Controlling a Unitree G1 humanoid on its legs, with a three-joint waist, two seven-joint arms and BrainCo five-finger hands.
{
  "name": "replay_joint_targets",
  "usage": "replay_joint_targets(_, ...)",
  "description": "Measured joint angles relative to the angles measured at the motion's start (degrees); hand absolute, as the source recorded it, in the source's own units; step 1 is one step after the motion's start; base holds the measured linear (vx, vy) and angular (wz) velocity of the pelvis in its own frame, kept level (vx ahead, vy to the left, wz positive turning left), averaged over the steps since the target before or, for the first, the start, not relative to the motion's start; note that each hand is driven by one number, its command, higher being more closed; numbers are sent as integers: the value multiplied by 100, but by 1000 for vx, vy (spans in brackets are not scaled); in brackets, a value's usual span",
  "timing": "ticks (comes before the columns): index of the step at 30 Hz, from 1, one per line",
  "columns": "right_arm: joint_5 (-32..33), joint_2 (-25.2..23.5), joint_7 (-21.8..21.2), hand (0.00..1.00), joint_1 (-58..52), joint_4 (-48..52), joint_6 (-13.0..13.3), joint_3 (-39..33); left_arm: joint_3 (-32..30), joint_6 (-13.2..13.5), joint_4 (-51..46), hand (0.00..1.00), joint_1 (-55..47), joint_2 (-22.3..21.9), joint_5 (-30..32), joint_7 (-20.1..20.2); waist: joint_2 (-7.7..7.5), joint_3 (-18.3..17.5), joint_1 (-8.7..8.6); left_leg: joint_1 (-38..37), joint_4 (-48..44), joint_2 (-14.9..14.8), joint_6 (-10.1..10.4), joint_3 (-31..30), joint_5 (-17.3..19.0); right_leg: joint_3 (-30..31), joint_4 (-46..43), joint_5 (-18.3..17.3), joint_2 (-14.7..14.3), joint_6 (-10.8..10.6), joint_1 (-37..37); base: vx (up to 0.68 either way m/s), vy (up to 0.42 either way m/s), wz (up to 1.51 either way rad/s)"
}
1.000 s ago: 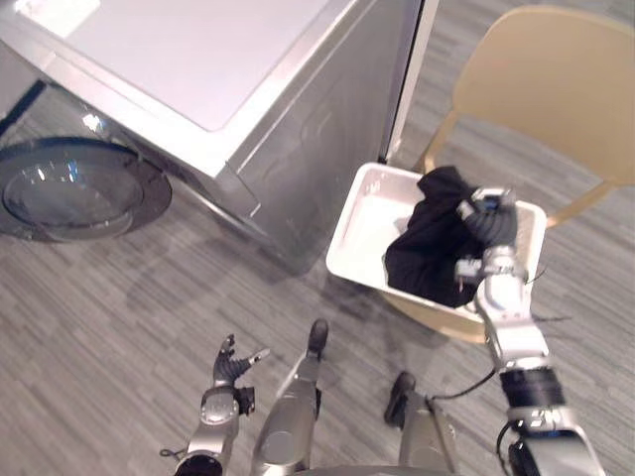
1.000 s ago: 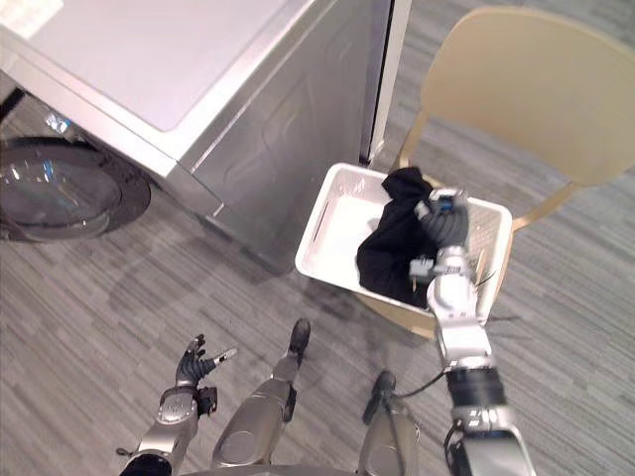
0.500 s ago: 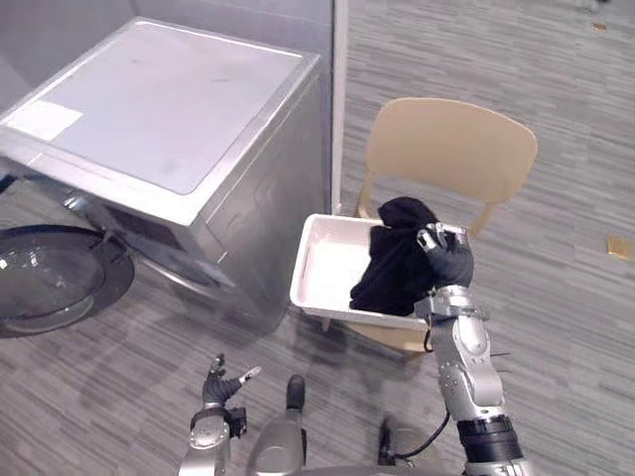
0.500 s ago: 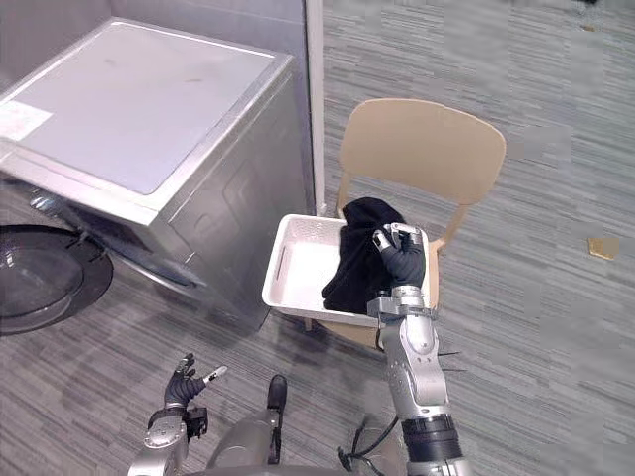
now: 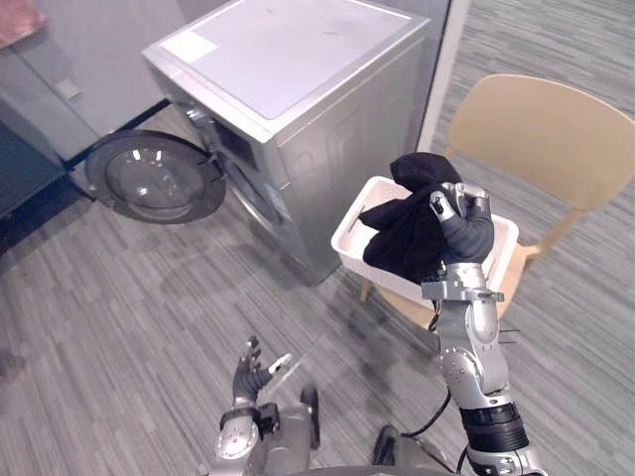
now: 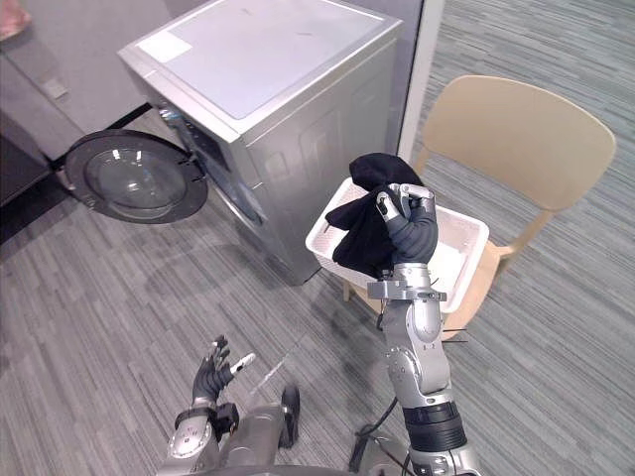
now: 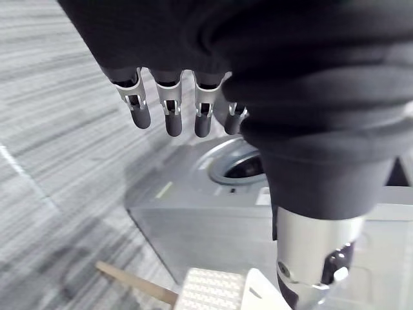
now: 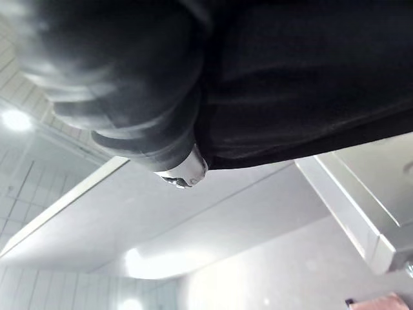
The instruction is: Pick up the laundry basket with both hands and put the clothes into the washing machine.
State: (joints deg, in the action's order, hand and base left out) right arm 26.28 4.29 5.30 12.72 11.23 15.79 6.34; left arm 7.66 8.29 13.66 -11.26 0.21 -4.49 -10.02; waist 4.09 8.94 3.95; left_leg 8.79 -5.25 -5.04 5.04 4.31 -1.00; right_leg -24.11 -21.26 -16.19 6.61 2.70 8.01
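The right robot hand (image 5: 459, 222) gripped the clothes (image 5: 405, 223) just above the basket (image 6: 464, 243) on the chair (image 5: 541, 129), the left robot hand (image 5: 253, 377) hung spread and empty, and the open washer (image 5: 298, 69) was yet to be filled.

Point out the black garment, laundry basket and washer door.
black garment (image 5: 402, 233), left eye view, hanging middle fold
laundry basket (image 6: 461, 236), right eye view, bare right wall
washer door (image 5: 154, 178), left eye view, glass centre
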Motion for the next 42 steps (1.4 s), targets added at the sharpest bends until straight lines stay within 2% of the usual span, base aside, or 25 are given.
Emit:
replay_joint_targets(3, -48, -10, -24, 100, 110, 2, 20, -53, 604, 112, -195, 0, 419, 109, 217, -18, 11, -223, -18, -351, 777, 48, -6, -208, -343, -228, 256, 159, -34, -138, -225, -54, 47, 43)
replay_joint_targets(8, -32, -80, -54, 100, 240, 4, 35, 263, 1194, 282, -499, 0, 1063, 270, 617, -46, 1, -401, -40, -539, 944, 209, -174, -290, -468, -271, 443, 300, 57, -358, -457, -56, 88, 14)
replay_joint_targets(11, 38, -166, -150, 100, 514, 4, 36, 852, 1449, 295, -495, 0, 1457, 361, 751, -144, -38, -510, -155, -656, 1052, 271, -233, -301, -539, -253, 473, 337, 108, -409, -529, -56, 47, 2)
replay_joint_targets(14, 242, -193, -292, 100, 750, 8, 36, 1399, 1787, 292, -327, 0, 2022, 355, 921, -170, -52, -530, -176, -715, 1053, 292, -265, -300, -562, -236, 504, 389, 118, -415, -593, -50, 14, -1)
replay_joint_targets(17, 507, -334, -429, 100, 919, 7, 31, 2004, 2011, 282, 123, 0, 2810, 322, 1312, -439, -59, -553, -215, -719, 1060, 285, -279, -272, -594, -180, 563, 475, 77, -410, -590, -49, 6, -8)
replay_joint_targets(18, 644, -391, -455, 100, 942, 7, 28, 2208, 2032, 268, 351, 100, 3102, 333, 1432, -567, -63, -556, -254, -720, 1061, 284, -289, -264, -606, -160, 587, 501, 49, -408, -591, -43, 0, -7)
replay_joint_targets(23, 1003, -399, -542, 100, 944, -32, 16, 2562, 2102, 149, 677, 100, 3613, 395, 1653, -903, -133, -603, -317, -716, 1066, 200, -279, -178, -626, -11, 753, 660, -43, -377, -585, -31, -5, -15)
replay_joint_targets(29, 1146, -378, -688, 100, 855, -125, 9, 2695, 2093, 93, 707, 100, 3589, 459, 1635, -1018, -176, -632, -326, -738, 1068, 126, -228, -120, -660, 62, 818, 723, -132, -313, -583, -15, -22, -8)
replay_joint_targets(30, 1147, -381, -742, 0, 731, -126, 8, 2742, 2042, 93, 645, 100, 3523, 460, 1630, -1017, -182, -635, -324, -733, 1068, 111, -222, -112, -663, 69, 875, 750, -162, -308, -592, 2, -23, -7)
replay_joint_targets(33, 1147, -357, -922, 0, 252, -138, 2, 2716, 1850, 96, 374, 100, 3055, 436, 1613, -1012, -181, -638, -329, -729, 1068, 105, -222, -112, -663, 70, 950, 784, -199, -303, -617, 3, -4, -1)
replay_joint_targets(37, 996, -235, -915, 0, -300, -157, -19, 2203, 1458, 97, 89, 100, 2368, 423, 1538, -996, -181, -638, -316, -727, 1069, 107, -221, -118, -664, 68, 968, 787, -217, -300, -627, 0, 0, 0)
replay_joint_targets(42, -515, -39, -547, 0, -805, -146, 3, 1112, 710, 107, -366, 100, 1564, 446, 1529, -989, -177, -641, -307, -730, 1070, 98, -219, -147, -664, 49, 1052, 817, -251, -287, -680, 10, -4, 1)
